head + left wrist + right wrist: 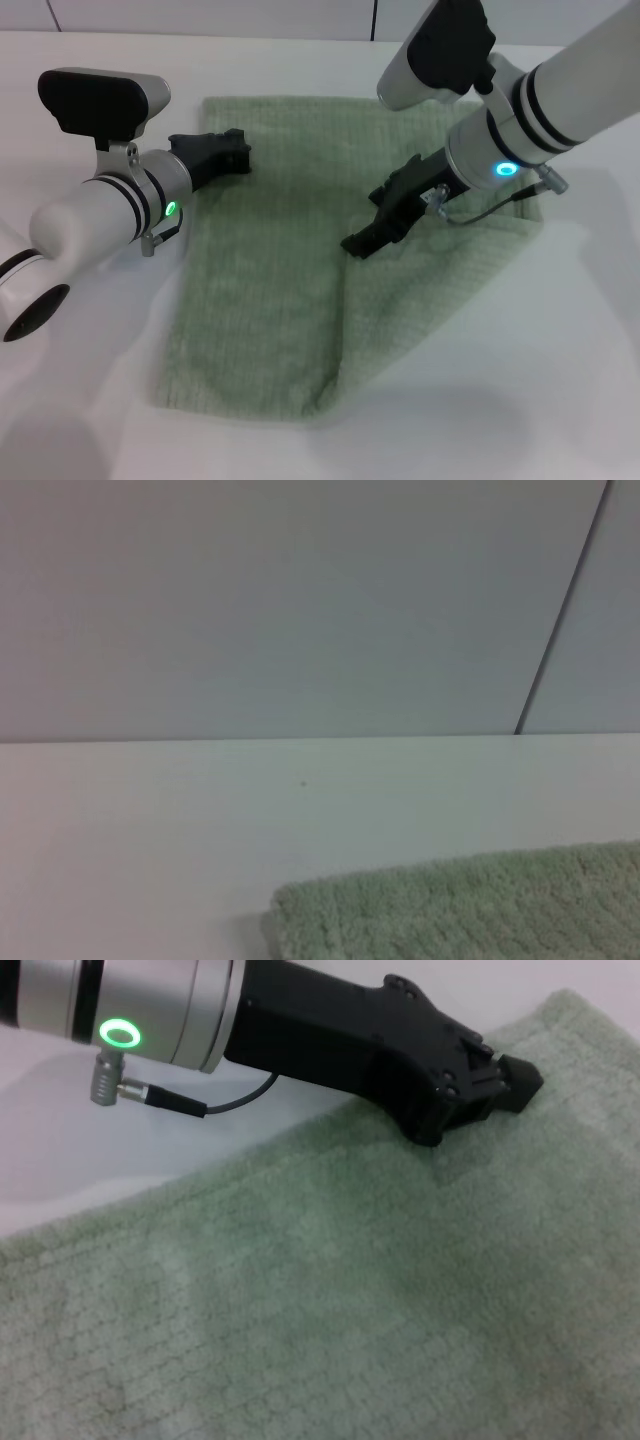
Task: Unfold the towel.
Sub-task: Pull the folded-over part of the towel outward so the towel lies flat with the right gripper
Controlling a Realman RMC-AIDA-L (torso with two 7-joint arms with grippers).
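The pale sage-green towel (270,280) lies on the white table, with its right part folded over as a second layer (440,270). The edge of that layer runs down the towel's middle. My right gripper (360,243) points down at the top of this folded edge, touching the cloth. My left gripper (235,150) is at the towel's far left edge. It also shows in the right wrist view (510,1080), shut, with its tip resting on the towel (330,1300). The left wrist view shows a towel corner (470,910), the table and the wall.
The white table (560,380) surrounds the towel on all sides. A wall with a dark seam (560,610) stands behind the table's far edge.
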